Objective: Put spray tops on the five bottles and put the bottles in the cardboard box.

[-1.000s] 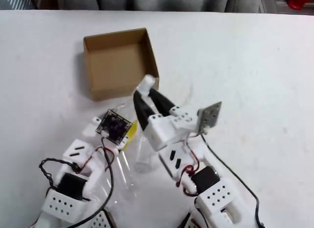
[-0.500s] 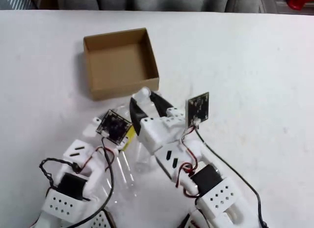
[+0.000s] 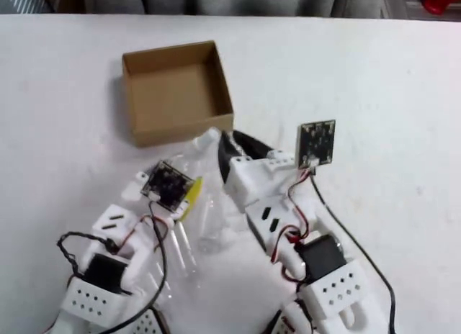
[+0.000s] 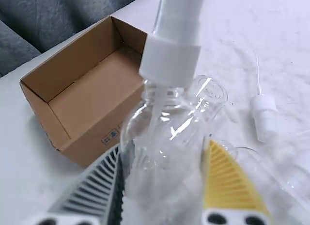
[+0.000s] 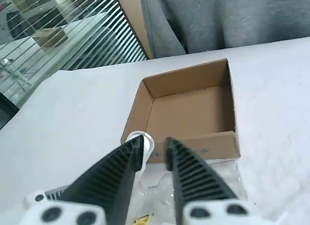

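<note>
So the left end effector (image 4: 163, 154) is clamped on the bottle (image 4: 174, 113), right end effector (image 5: 154, 142) slightly apart by the spray top (image 4: 172, 55). Looks light, slick, squashy; I'd grip mid-body.

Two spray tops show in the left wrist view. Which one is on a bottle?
The near spray top, sitting on the neck of the clear bottle clamped in the left gripper. The other top lies loose on the table.

Looks like an office or lab setup: a plain white table (image 3: 389, 82) is backed by a grey curtain, and hobby arms (image 3: 108, 273) with exposed circuit boards (image 3: 317, 142) are set up at it
</note>
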### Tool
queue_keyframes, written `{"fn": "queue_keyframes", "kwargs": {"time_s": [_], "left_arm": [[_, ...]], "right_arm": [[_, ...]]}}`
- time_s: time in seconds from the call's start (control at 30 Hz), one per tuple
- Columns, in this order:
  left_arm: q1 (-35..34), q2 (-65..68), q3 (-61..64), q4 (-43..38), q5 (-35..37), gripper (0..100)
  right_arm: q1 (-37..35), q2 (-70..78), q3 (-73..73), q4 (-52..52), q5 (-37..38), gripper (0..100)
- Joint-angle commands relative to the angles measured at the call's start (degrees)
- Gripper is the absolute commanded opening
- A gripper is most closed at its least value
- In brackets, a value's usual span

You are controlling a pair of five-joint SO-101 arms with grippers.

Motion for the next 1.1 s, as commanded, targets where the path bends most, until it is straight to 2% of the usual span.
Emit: {"fn": "queue_keyframes", "kwargs": {"time_s": [0.0,0.1,0.23,0.53,0.73,1.07], "left_arm": [[-0.7,-1.5,-0.6,-1.8,-0.5,2],[-0.7,-1.5,-0.6,-1.8,-0.5,2],[-0.7,-1.5,-0.6,-1.8,-0.5,2],[-0.7,-1.5,-0.6,-1.8,-0.5,2],[-0.7,-1.5,-0.6,-1.8,-0.5,2],[-0.5,-1.5,-0.6,-1.8,-0.5,2]], "right_arm": [[1.7,0.1,-3.3,0.1,0.8,2.8],[3.6,0.2,-3.1,-0.2,0.8,1.7],[3.8,1.4,0.2,-6.3,0.8,1.6],[0.1,15.1,1.3,-17.8,0.8,1.5],[-2.9,15.2,1.4,-18.2,0.8,1.5],[0.2,14.5,1.4,-18.6,1.1,1.8]]}}
